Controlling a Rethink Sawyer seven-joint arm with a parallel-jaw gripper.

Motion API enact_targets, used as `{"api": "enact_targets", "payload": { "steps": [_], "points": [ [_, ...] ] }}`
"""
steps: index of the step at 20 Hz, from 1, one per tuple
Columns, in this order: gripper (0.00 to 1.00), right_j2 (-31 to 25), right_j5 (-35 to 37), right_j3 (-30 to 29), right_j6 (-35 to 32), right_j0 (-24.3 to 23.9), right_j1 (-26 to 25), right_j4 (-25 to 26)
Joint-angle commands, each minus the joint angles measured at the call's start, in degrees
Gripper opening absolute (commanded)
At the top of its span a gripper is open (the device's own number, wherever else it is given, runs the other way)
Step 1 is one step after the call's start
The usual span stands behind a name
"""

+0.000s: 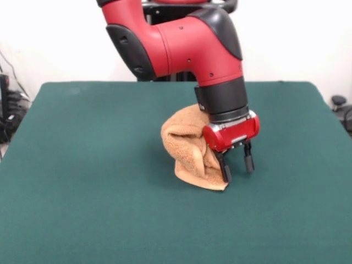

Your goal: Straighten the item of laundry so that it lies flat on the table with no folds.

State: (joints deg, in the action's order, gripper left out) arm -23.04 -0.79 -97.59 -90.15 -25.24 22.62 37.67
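The towel (190,148) sits bunched in a soft, rounded heap near the middle of the table (82,165), well clear of every edge. The gripper (237,167) hangs beside it, its 2 fingers apart, holding nothing. Best to pinch 1 loose terry corner and draw it outward, low across the felt.
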Motion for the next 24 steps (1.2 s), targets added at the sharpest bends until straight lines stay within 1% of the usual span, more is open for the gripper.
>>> {"api": "enact_targets", "payload": {
  "steps": [1,4,9,14,20,24],
  "points": [
    [1.00,0.2,4.4,-1.3,-3.4,1.9,1.4,1.4],
    [1.00,-0.1,6.9,-2.0,-2.7,1.5,2.0,0.8],
    [1.00,-2.0,6.7,-3.9,-2.8,0.2,4.0,0.6],
    [1.00,0.2,11.3,-2.3,-1.4,1.7,1.9,0.1],
    [1.00,1.8,14.2,-0.8,-1.3,3.2,0.8,0.3],
    [1.00,1.9,15.5,0.0,-1.2,3.4,-0.6,0.5]
  ]
}}
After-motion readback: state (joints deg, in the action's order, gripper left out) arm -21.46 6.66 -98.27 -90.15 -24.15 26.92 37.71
